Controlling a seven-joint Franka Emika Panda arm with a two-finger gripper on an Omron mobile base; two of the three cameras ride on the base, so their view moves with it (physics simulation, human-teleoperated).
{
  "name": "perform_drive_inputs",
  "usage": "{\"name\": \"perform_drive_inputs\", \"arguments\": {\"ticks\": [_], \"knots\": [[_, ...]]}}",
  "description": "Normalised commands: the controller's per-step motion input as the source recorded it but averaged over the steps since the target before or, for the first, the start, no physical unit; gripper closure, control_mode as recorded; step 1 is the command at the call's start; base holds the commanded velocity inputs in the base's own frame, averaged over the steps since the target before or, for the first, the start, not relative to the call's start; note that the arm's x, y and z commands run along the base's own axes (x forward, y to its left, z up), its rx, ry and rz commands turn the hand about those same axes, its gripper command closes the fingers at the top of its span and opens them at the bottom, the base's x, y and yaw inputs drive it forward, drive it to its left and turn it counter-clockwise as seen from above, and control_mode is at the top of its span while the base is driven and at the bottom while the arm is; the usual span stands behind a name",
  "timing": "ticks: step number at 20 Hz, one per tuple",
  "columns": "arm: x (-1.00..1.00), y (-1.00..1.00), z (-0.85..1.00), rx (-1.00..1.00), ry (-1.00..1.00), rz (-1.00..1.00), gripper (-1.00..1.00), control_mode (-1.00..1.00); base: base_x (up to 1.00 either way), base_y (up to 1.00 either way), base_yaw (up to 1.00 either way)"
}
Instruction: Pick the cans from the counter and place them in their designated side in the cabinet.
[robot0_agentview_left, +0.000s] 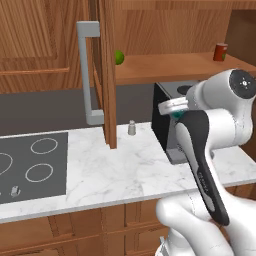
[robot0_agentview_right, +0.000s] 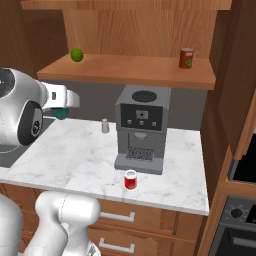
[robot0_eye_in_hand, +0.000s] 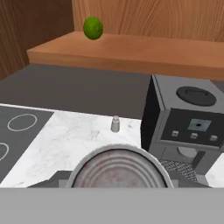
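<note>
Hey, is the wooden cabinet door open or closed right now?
Open. The cabinet door stands edge-on, swung outward over the counter, leaving the shelf exposed.

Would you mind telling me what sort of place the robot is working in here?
A rendered home kitchen, most likely: a marble counter with an inset hob, a coffee machine standing on it, and a wooden wall cabinet above holding a lime and a can.
</note>
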Motion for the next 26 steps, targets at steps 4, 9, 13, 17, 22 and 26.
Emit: {"name": "perform_drive_inputs", "arguments": {"ticks": [4, 9, 13, 17, 22, 26], "knots": [[-0.11, -0.08, 0.23, 0.00, 0.00, 0.00, 1.00, -1.00, 0.00, 0.00, 0.00], [0.00, -0.16, 0.14, -0.02, -0.01, 0.00, 1.00, -1.00, 0.00, 0.00, 0.00], [-0.01, -0.20, 0.12, -0.03, -0.03, 0.00, 1.00, -1.00, 0.00, 0.00, 0.00], [0.00, -0.18, 0.05, -0.05, -0.04, 0.00, 1.00, -1.00, 0.00, 0.00, 0.00], [-0.02, -0.16, 0.00, -0.06, -0.08, 0.00, 1.00, -1.00, 0.00, 0.00, 0.00], [-0.02, -0.18, 0.00, -0.06, -0.09, 0.00, 1.00, -1.00, 0.00, 0.00, 0.00]]}}
